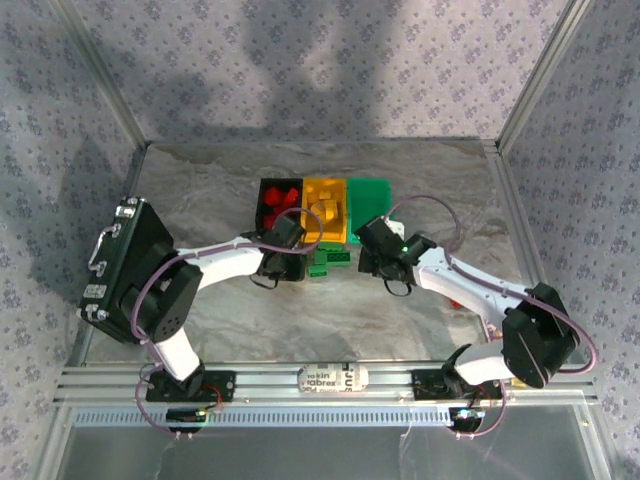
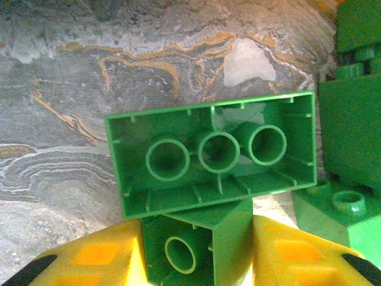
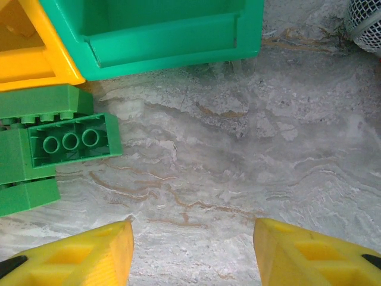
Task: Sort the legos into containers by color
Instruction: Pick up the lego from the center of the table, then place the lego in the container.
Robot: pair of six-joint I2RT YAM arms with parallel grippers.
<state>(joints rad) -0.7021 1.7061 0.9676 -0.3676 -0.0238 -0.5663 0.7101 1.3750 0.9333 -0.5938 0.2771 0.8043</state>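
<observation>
Yellow fingers (image 2: 89, 259) of the left gripper (image 2: 196, 265) sit right up at the lens, and they're closed in on a small green brick (image 2: 199, 238), pinching it from both sides with its hollow underside turned toward us.

Pulling back now, the marbled table (image 1: 200, 180) spreads under everything. That big black case (image 1: 125, 265) stands at its left edge, just beside the left arm. Both arms reach in toward the middle of the table.

At the far centre there are three bins in a row, side by side and touching. The black bin (image 1: 265, 185) is on the left with red bricks (image 1: 280, 203) inside. The yellow-orange bin (image 1: 325, 238) is in the middle holding yellow bricks (image 1: 325, 212). The green bin (image 1: 370, 195) is on the right.

Over on that side the right gripper (image 3: 193, 250) hovers above bare table just in front of the green bin, jaws spread wide with nothing between them.

Between the two grippers, loose green bricks (image 1: 330, 260) cluster on the table just in front of the yellow-orange bin. One of them, a long green brick (image 2: 211, 152), lies upside down with three round tubes showing, right against the one the left gripper holds.
</observation>
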